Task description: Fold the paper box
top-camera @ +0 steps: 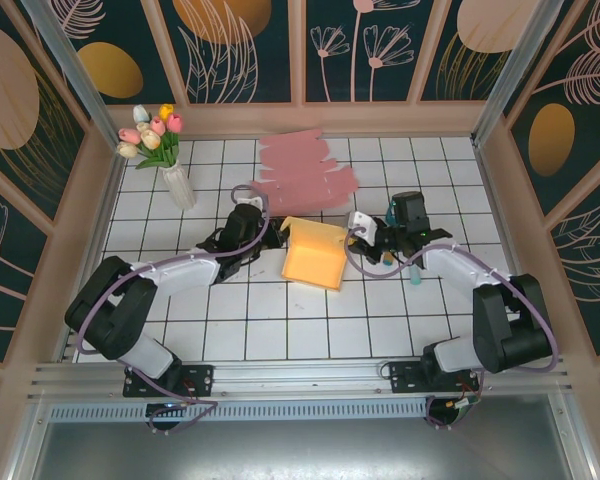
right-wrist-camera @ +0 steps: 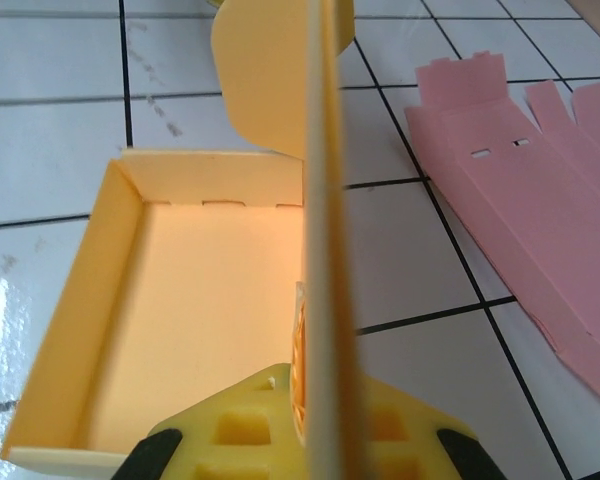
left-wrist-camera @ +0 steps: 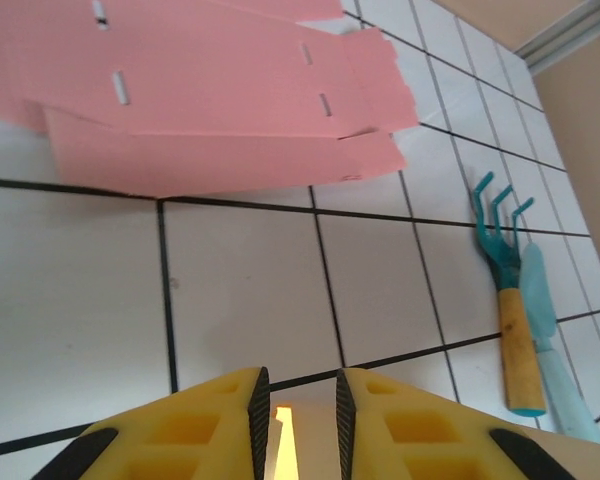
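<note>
The yellow paper box lies half folded in the middle of the table, its tray open upward with low walls. One tall panel stands upright on edge, and my right gripper is shut on its upper edge at the box's right side. My left gripper is at the box's left edge. Its jaws stand close together, with a thin yellow strip of the box between the pads.
Flat pink cardboard sheets lie just behind the box. A teal hand rake with a wooden grip rests by the right arm. A white vase of tulips stands at the back left.
</note>
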